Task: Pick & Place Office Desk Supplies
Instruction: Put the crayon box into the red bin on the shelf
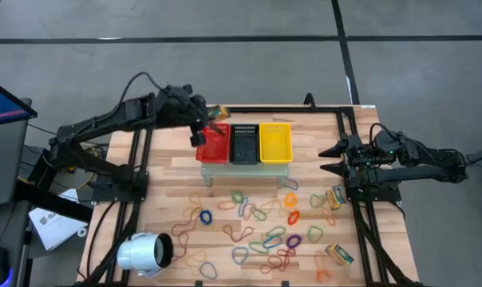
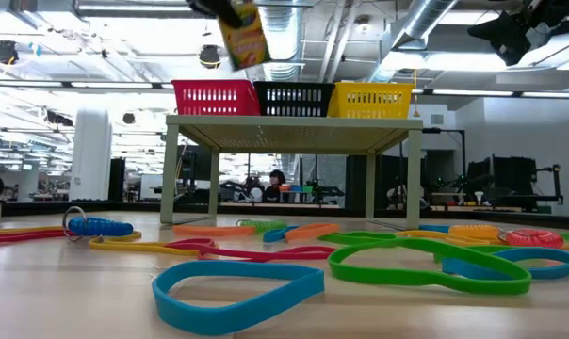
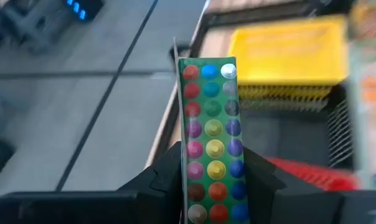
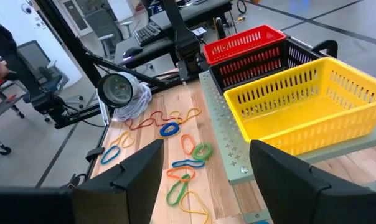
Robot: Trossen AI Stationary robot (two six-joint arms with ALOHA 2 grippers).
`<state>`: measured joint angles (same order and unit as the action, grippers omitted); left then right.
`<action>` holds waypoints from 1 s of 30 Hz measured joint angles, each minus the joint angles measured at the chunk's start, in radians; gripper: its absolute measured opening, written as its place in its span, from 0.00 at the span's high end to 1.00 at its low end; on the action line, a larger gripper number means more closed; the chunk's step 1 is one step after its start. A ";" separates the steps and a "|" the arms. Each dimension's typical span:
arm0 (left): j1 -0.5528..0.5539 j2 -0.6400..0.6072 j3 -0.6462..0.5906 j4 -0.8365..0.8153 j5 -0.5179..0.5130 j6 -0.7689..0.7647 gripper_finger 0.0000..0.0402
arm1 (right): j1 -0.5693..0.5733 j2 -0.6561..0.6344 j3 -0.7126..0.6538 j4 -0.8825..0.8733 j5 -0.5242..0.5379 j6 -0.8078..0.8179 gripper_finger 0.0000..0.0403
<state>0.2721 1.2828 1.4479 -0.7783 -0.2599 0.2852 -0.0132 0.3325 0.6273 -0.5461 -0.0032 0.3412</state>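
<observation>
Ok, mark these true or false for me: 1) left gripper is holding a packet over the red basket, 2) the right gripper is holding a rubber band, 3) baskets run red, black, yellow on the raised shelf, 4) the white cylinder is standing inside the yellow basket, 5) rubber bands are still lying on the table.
1) True. The left gripper is shut on a printed packet above the red basket.
2) False. The right gripper is open and empty, beside the table's right edge.
3) True. Red, then the black basket, then the yellow basket, on the raised shelf.
4) False. The white cylinder lies on the table near its front left corner.
5) True. Many rubber bands lie on the table.
</observation>
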 joint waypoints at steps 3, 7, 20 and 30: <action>0.067 0.004 -0.006 -0.006 0.147 0.004 0.75 | 0.000 0.000 0.000 0.000 0.000 0.000 0.42; 0.115 0.003 -0.029 -0.027 0.248 0.072 0.75 | 0.000 0.000 0.000 0.000 0.000 0.000 0.42; 0.179 0.003 -0.130 -0.053 0.317 0.154 0.75 | 0.000 0.000 0.000 0.000 0.000 0.000 0.42; 0.190 0.042 -0.170 -0.053 0.337 0.175 0.75 | 0.000 0.000 0.000 -0.002 0.000 0.000 0.42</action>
<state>0.4621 1.3244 1.2778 -0.8314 0.0776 0.4599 -0.0135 0.3325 0.6273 -0.5478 -0.0032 0.3408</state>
